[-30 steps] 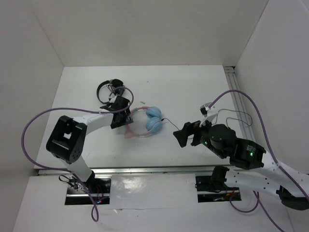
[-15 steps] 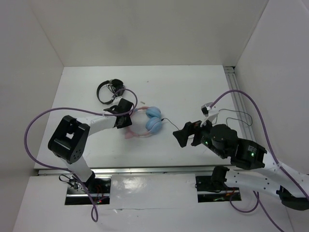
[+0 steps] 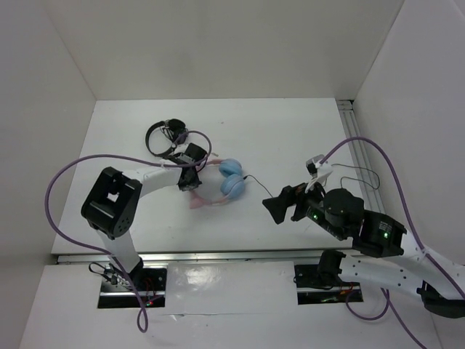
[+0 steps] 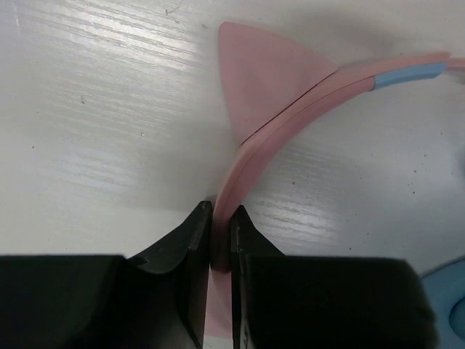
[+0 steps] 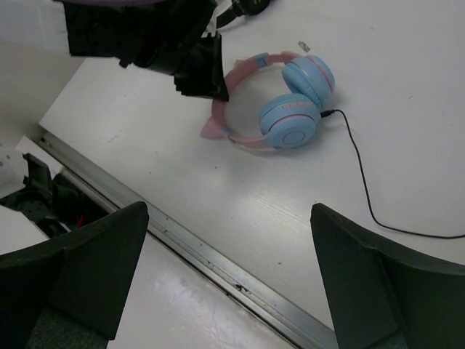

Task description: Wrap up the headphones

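Overhead plus wrist views (headphones (image 3: 231, 186) shared)

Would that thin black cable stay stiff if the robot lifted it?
Probably floppy: the cable lies in loose curves on the table. Being so thin, it is likely very light. Plugged into the headphones, it would probably trail after them.

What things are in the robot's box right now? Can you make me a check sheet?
Surface: white table, lightly scuffed.
Job's things: pink-and-blue headphones lying flat, cable not wrapped.
Clutter: black headphones at the back left; small scrap near the ear cups.
Grippers: left gripper shut on the pink headband; right gripper open, holding nothing.
Cables: thin black cable trails loose from an ear cup toward the right; purple cables loop off both arms.
Surroundings: white walls; metal rail at the table's right edge.
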`<state>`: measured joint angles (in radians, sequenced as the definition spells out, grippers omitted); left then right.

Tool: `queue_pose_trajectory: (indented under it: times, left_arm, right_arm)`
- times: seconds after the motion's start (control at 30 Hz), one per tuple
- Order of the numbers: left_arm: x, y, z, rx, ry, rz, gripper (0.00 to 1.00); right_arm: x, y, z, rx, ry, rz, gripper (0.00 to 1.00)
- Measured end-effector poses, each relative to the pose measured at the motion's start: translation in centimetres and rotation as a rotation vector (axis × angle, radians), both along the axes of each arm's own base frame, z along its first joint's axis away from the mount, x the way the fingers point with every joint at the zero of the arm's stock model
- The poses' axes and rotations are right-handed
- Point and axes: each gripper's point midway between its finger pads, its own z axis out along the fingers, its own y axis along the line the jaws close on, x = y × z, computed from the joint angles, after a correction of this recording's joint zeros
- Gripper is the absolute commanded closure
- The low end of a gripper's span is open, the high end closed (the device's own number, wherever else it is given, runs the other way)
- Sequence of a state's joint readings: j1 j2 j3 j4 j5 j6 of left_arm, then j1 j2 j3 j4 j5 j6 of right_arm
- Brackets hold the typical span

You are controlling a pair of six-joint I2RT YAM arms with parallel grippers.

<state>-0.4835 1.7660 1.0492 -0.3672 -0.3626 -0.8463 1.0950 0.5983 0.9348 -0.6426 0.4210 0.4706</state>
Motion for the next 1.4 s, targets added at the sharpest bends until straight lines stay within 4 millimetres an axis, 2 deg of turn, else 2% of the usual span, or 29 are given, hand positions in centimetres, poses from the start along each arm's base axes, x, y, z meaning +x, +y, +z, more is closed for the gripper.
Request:
queue_pose_trajectory:
  times: [0.13, 0.23, 0.37, 0.53, 0.63, 0.73, 0.9, 1.0, 1.07, 1.13, 1.23, 1.27, 1.3, 1.33, 1.37, 1.4]
  left_arm:
    - [-0.4, 0.7, 0.8, 0.021, 0.049, 0.053, 1.00]
    - [-1.8, 2.0, 3.6, 0.093, 0.067, 0.088, 1.00]
    - [-4.3, 3.8, 11.4, 0.175, -0.004, 0.083, 1.00]
    - [-8.0, 5.6, 22.8, 0.117, -0.218, 0.046, 1.00]
    - [-10.1, 8.3, 26.9, 0.133, -0.301, 0.052, 1.00]
    - [-12.5, 10.5, 28.1, 0.169, -0.305, 0.019, 1.00]
    - [-15.2, 11.6, 28.5, 0.168, -0.270, -0.068, 1.00]
    - [-15.9, 12.0, 29.5, 0.149, -0.283, -0.088, 1.00]
    - [-16.1, 12.0, 30.2, 0.131, -0.298, -0.091, 1.00]
    - [-16.2, 12.1, 30.7, 0.119, -0.310, -0.101, 1.00]
    - [-16.4, 11.9, 31.0, 0.101, -0.315, -0.109, 1.00]
    - [-16.4, 11.8, 31.0, 0.099, -0.314, -0.112, 1.00]
    - [-16.5, 11.8, 30.9, 0.096, -0.313, -0.116, 1.00]
    - [-16.5, 11.8, 30.9, 0.094, -0.312, -0.117, 1.00]
    - [-16.5, 11.7, 30.9, 0.093, -0.311, -0.118, 1.00]
    - [-16.5, 11.8, 30.9, 0.091, -0.310, -0.117, 1.00]
  right_arm:
    - [-0.7, 1.0, -0.3, -0.052, -0.026, 0.097, 0.00]
    - [-1.5, 2.1, -0.8, -0.093, -0.050, 0.205, 0.00]
    - [-2.1, 3.6, -1.2, -0.139, -0.083, 0.310, 0.00]
    - [-2.6, 5.1, -0.9, -0.146, -0.133, 0.403, 0.00]
    - [-2.0, 5.6, -0.2, -0.145, -0.180, 0.405, 0.00]
    - [-1.0, 6.4, 0.6, -0.147, -0.237, 0.389, 0.00]
    - [0.6, 8.5, 1.3, -0.153, -0.302, 0.381, 0.00]
    - [1.1, 10.5, 0.4, -0.171, -0.305, 0.419, 0.04]
    - [1.3, 11.9, -1.3, -0.199, -0.285, 0.455, 0.04]
    - [1.5, 12.5, -3.0, -0.223, -0.268, 0.467, 0.04]
    - [1.7, 12.6, -4.8, -0.242, -0.256, 0.470, 0.13]
    - [1.8, 12.8, -5.0, -0.239, -0.257, 0.477, 0.19]
    - [1.9, 13.1, -5.0, -0.232, -0.259, 0.482, 0.35]
    - [2.1, 13.5, -5.0, -0.227, -0.267, 0.488, 0.45]
    - [2.3, 13.8, -5.0, -0.218, -0.269, 0.491, 0.66]
    - [2.5, 14.1, -5.0, -0.215, -0.273, 0.494, 0.93]
